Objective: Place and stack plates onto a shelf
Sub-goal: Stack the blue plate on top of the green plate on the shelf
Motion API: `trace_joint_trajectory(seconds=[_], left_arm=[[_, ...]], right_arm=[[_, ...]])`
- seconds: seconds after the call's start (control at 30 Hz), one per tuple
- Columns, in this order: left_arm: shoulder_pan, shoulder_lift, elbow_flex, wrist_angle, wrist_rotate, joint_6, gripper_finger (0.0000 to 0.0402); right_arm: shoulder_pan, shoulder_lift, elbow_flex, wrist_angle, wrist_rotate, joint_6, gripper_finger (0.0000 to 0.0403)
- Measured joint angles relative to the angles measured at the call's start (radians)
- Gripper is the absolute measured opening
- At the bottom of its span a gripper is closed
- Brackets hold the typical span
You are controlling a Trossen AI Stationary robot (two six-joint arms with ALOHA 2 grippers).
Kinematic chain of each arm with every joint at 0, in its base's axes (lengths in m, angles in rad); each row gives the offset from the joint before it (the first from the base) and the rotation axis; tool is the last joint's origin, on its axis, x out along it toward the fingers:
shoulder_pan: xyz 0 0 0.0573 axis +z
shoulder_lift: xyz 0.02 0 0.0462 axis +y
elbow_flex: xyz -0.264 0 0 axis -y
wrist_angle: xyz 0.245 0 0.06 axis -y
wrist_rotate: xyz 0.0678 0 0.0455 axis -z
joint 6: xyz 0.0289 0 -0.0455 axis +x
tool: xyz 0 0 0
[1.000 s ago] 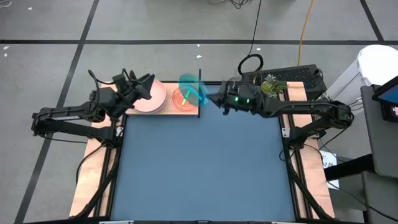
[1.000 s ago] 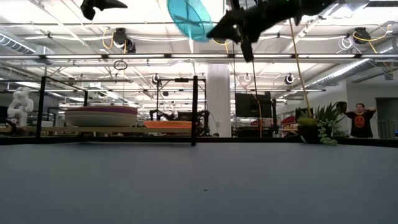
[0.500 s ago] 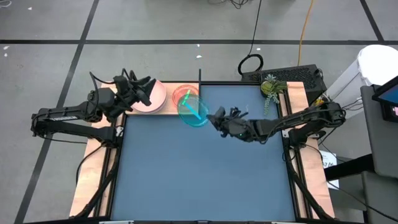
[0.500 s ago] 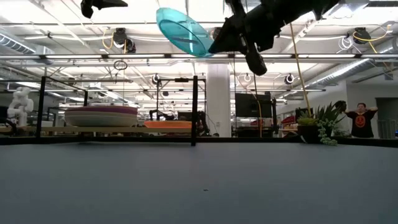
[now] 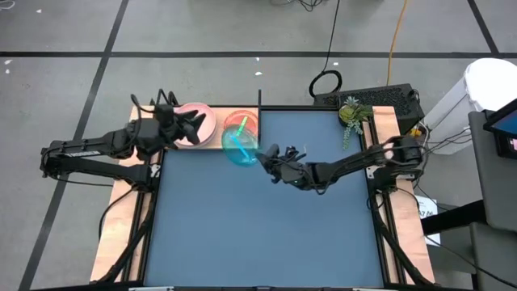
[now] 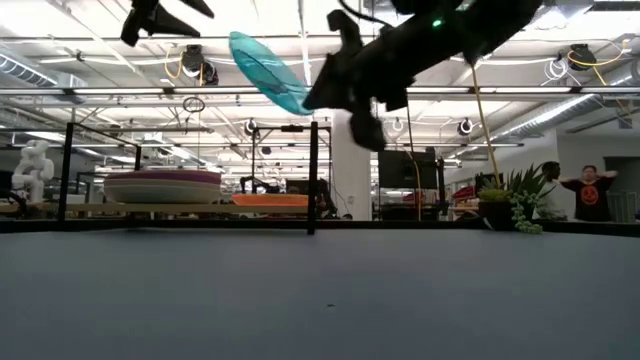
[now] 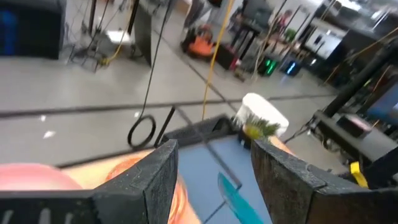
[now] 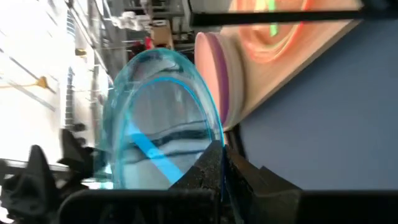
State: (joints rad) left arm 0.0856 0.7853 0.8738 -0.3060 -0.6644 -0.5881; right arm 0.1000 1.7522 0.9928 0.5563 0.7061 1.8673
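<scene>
Tilting teal plate (image 5: 240, 146) clamped by its rim in right end effector (image 5: 270, 159), above the table.

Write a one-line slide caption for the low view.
Right gripper carries a tilted teal plate high above the shelf, where a stack of large plates and an orange plate rest.

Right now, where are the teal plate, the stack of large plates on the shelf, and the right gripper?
teal plate (image 6: 265, 72), low view, middle of its tilted underside.
stack of large plates (image 6: 163, 186), low view, side of the stack.
right gripper (image 5: 267, 156), high view, fingertips at the plate's rim.
</scene>
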Motion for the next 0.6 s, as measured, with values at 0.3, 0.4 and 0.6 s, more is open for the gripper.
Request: trace_joint_trajectory(seconds=[0.3,0.4,0.6], left_arm=[[-0.001,-0.023,0.0,-0.034,0.019,-0.003,0.0207],[-0.001,-0.035,0.0,-0.035,0.019,0.021,0.0207],[-0.001,-0.04,0.0,-0.038,0.018,0.028,0.0207]], right_arm=[[-0.064,0.161,0.11,0.046,0.0,0.102,0.0],[-0.098,0.179,0.112,0.049,0.001,0.113,0.0],[-0.15,0.181,0.112,0.034,0.001,0.05,0.0]])
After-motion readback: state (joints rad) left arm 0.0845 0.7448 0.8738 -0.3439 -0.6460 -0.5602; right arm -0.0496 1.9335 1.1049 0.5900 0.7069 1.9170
